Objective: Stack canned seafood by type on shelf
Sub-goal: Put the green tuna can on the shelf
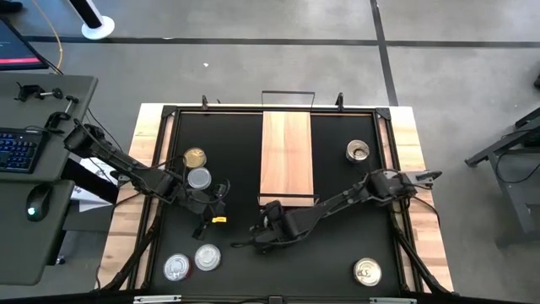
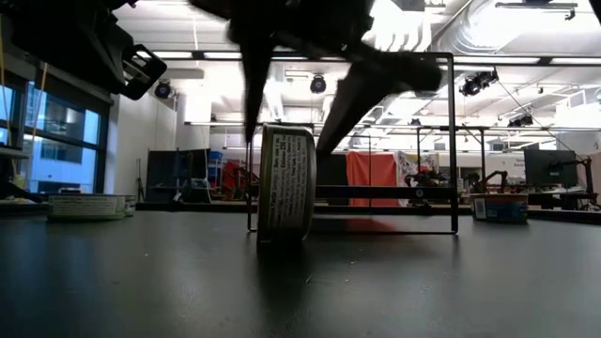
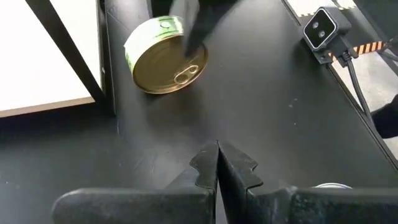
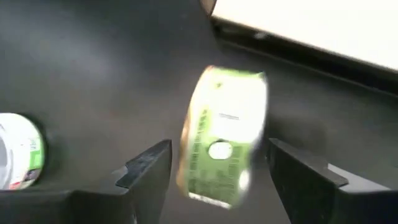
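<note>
Standing on its edge on the black table [image 1: 337,253], a small round gold-lidded tin with a green label [image 4: 224,134] sits directly ahead of the right gripper [image 4: 221,168], in line with the gap between its two dark fingers. Its flat faces are turned sideways toward the fingers, so its round axis lies level across the gap rather than pointing up. In the low view the same tin [image 2: 286,185] balances upright like a wheel, with the fingers coming down on either side and no contact that I can make out. The right gripper's fingers are spread wide, a clear margin on each side, and hold nothing. This tin is just off the near short end of the long light-wood shelf [image 1: 287,152], which looks bare. The right arm is plainly the nearer one. The left gripper [image 3: 217,165] waits on the left side, fingers pressed together and empty, facing the tin's gold lid. My judgement: any nudge could set this tin rolling.
</note>
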Controlling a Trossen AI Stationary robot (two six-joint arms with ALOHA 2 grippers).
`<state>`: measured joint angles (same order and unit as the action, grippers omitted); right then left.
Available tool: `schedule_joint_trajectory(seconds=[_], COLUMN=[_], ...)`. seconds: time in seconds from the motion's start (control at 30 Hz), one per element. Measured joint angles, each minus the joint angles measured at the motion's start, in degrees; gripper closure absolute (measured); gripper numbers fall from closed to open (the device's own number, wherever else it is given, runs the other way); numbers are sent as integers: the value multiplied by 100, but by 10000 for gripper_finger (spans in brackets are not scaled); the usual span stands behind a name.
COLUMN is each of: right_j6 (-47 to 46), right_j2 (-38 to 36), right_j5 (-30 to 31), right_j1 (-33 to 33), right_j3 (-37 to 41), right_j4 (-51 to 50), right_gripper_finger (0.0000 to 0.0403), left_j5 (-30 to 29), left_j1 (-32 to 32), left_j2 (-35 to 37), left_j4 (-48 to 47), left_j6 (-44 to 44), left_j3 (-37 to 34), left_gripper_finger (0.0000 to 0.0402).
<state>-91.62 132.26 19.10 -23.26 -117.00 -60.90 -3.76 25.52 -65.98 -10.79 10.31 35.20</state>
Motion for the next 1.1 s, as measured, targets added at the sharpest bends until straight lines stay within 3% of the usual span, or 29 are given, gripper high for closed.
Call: schedule_joint_trajectory(seconds=[0.2, 0.27, 0.37, 0.53, 0.67, 0.8, 0.9, 1.1], right_j6=[39, 13, 4, 113, 144, -416, -859, -870], right_j2=[420, 436, 436, 436, 422, -84, -525, -1507], right_j5=[35, 63, 82, -115, -714, -1142, -528, 1840], right_j1=[0, -38, -112, -350, -810, -1329, -1617, -1422], right_j3=[-568, -634, -774, -1220, -1805, -1500, -1496, -1513], right_j4=[-119, -289, -720, -1385, -2060, -1920, -1706, -1863], right_gripper_finger=[167, 201, 283, 286, 286, 286, 286, 286], left_j5=[4, 80, 292, 499, 369, 71, 124, 566], left_j1=[0, 0, 0, -2, -4, -5, -87, -367], left_j2=[0, 35, 179, 712, 1284, 1736, 1865, 1719], left_j4=[-2, -14, -98, -501, -784, -760, -632, -239], left_j6=[4, 7, -3, -417, -795, -938, -884, -691], left_j3=[0, 0, 41, 285, 481, 509, 509, 509], left_gripper_finger=[401, 401, 402, 401, 401, 401, 401, 401])
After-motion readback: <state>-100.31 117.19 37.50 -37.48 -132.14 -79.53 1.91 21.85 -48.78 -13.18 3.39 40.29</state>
